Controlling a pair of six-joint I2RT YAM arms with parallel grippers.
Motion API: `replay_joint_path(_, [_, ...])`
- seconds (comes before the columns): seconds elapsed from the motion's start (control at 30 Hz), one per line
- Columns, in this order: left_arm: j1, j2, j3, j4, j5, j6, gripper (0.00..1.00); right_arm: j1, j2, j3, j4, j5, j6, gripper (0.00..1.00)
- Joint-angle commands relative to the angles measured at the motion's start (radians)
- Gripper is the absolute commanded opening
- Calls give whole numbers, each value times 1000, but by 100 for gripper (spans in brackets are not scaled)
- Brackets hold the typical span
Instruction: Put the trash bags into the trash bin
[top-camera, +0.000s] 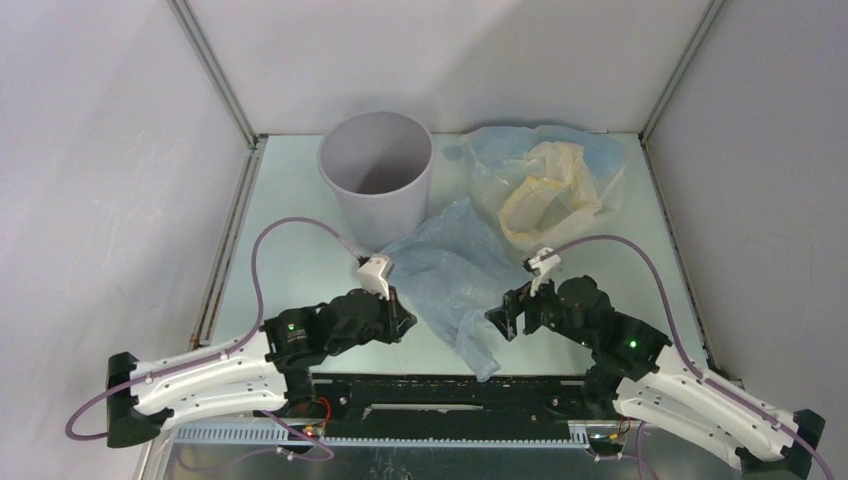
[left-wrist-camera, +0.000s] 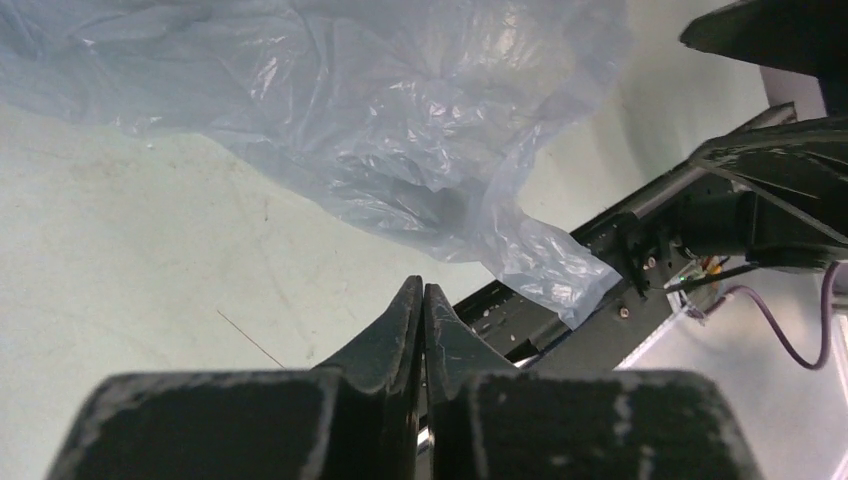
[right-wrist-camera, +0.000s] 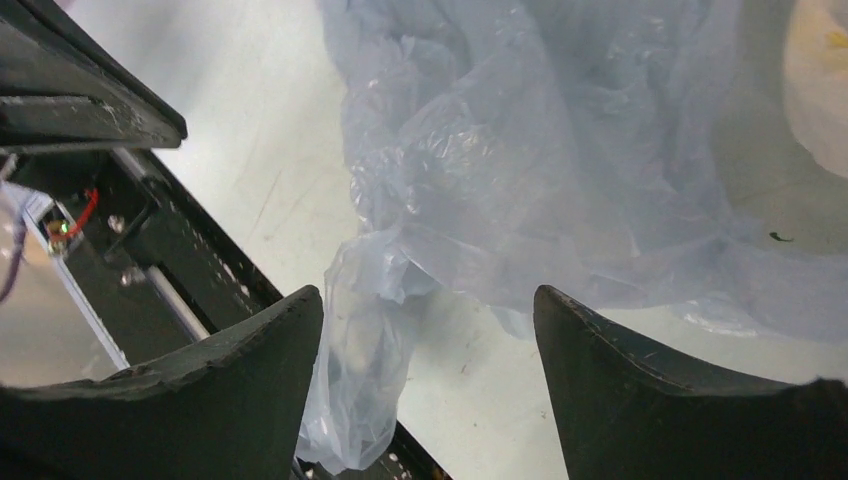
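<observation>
The left gripper (left-wrist-camera: 422, 288) has its two fingers pressed together and holds nothing, just beside the pale blue-grey trash bag (left-wrist-camera: 400, 130). The right gripper (right-wrist-camera: 428, 295) is wide open, also empty, and faces the same bag from the other side. This bag lies on the table (top-camera: 290, 200) between both grippers, and its near end reaches the black rail (top-camera: 420, 388). Behind it the trash bin (top-camera: 378, 170) stands upright. To the right of the bin, a pale blue bag (top-camera: 595, 160) and a cream-yellow bag (top-camera: 540, 190) lie together.
</observation>
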Motion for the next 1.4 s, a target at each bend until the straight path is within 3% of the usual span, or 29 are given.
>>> replay_joint_path(0.0, [6,-19,-10,-12,54,3,10,31,108,106,-36,-98,-147,79])
replay_joint_path(0.17, [59,-29,-57,6,29,-28,9,135,237,188,-117,-59,-130,77])
replay_joint_path(0.4, [264,-6,-128,114,147,29,6,376,332,173,-122,117,113,77])
replay_joint_path(0.57, [444,148,-145,233,298,80,5,439,411,165,-165,292,234,78])
replay_joint_path(0.67, [492,247,-123,281,339,99,5,439,460,167,-157,347,269,78])
replay_joint_path(0.83, [542,417,-90,369,365,92,3,443,594,183,-63,294,264,74])
replay_joint_path(1.0, [549,602,-74,588,433,24,2,470,723,194,218,111,180,68])
replay_joint_path(1.17, [549,771,47,666,466,23,0,533,807,329,343,20,97,65])
replay_joint_path(1.23, [549,817,79,715,496,12,1,562,831,397,326,12,52,67])
replay_joint_path(1.37, [548,858,102,761,540,17,4,572,820,442,278,34,47,80])
